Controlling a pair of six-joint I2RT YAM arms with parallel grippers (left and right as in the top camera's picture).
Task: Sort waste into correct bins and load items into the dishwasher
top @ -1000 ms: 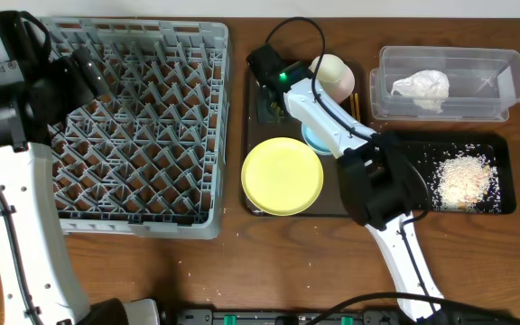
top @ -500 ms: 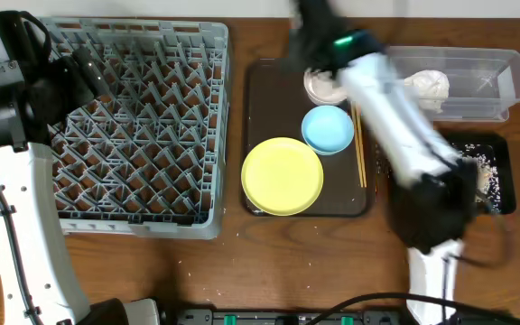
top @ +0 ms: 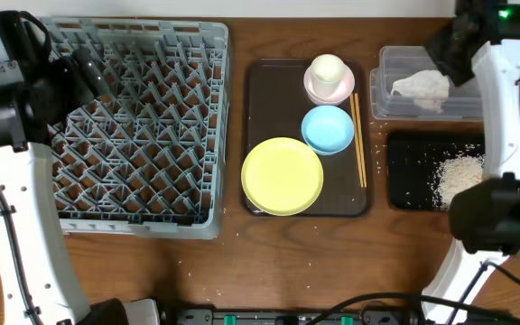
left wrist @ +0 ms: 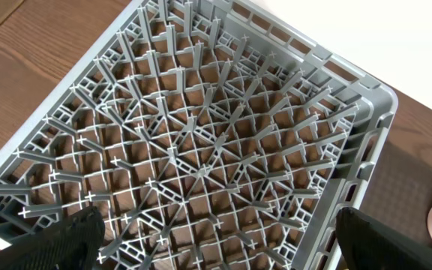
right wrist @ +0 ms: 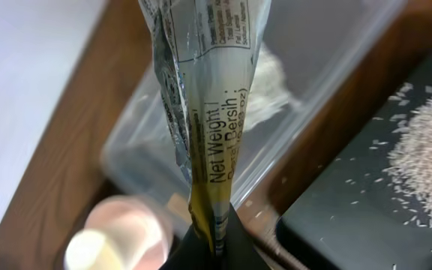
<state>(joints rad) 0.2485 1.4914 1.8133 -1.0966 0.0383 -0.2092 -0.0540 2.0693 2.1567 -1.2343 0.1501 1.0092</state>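
1. Right claw (right wrist: 212, 244): clamped tight on one end of the yellow-green wrapper (right wrist: 201, 112). The printed foil hangs straight out past the fingertips.
2. Beyond the claw, behind the wrapper, is the clear tub (right wrist: 336, 82) with the crumpled tissue (right wrist: 272, 90) lying inside. To one side of the claw is the black tray (right wrist: 366, 210) with rice. To the other side is the pink bowl (right wrist: 126, 225) with the cream cup (right wrist: 88, 251) in it.
3. Seen from overhead, the claw looks to be over the tub's end farthest from the brown tray (top: 260, 108), not over its middle.
4. Judged step: drop the wrapper in the tub with the tissue. Carry the claw over the open middle and lower it until the free end is inside the rim, then open fully. Light foil may cling to a finger or drift, so keep the drop short and stay off the black tray.
5. Left claw (left wrist: 216, 225): spread wide and empty, with the grey rack (left wrist: 201, 135) directly below.
6. The plate (top: 283, 176), blue bowl (top: 328, 129) and chopsticks (top: 358, 140) are on the brown tray, not yet loaded.
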